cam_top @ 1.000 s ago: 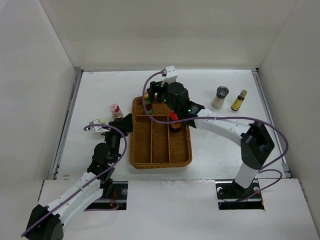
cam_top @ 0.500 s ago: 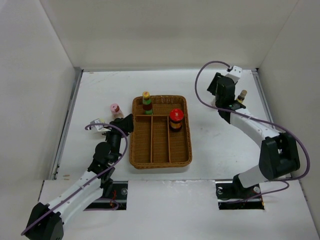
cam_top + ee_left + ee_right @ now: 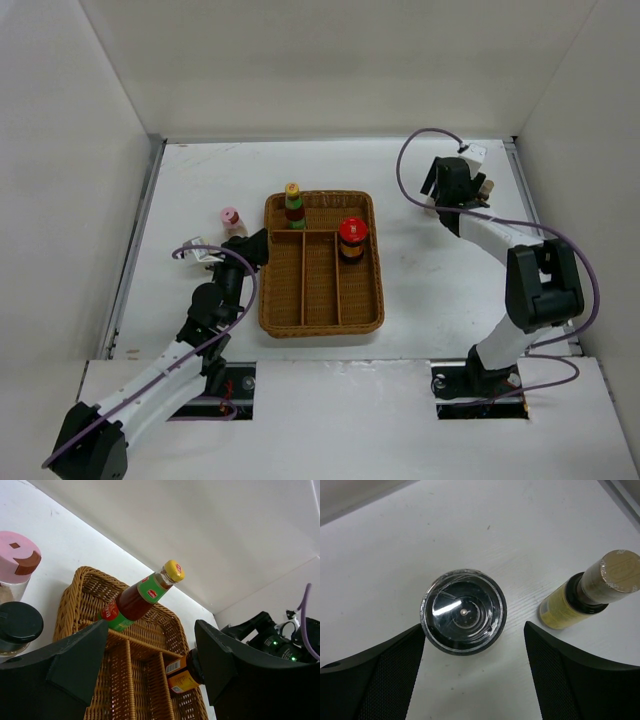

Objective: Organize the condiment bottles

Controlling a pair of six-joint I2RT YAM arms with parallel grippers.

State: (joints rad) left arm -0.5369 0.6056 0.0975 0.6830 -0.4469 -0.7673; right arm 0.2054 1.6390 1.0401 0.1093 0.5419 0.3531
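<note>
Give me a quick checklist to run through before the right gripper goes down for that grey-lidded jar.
1. Right gripper open: ok, jaws spread wide.
2. Grey-lidded jar between the fingers: ok, roughly centred in the right wrist view.
3. Jar upright: ok, its lid faces straight up at the camera.
4. Tan-capped bottle clear of the fingers: cannot tell, it stands close beside one finger.
5. Left gripper out of the way: ok, it sits open at the wicker tray, far from the jar.
</note>
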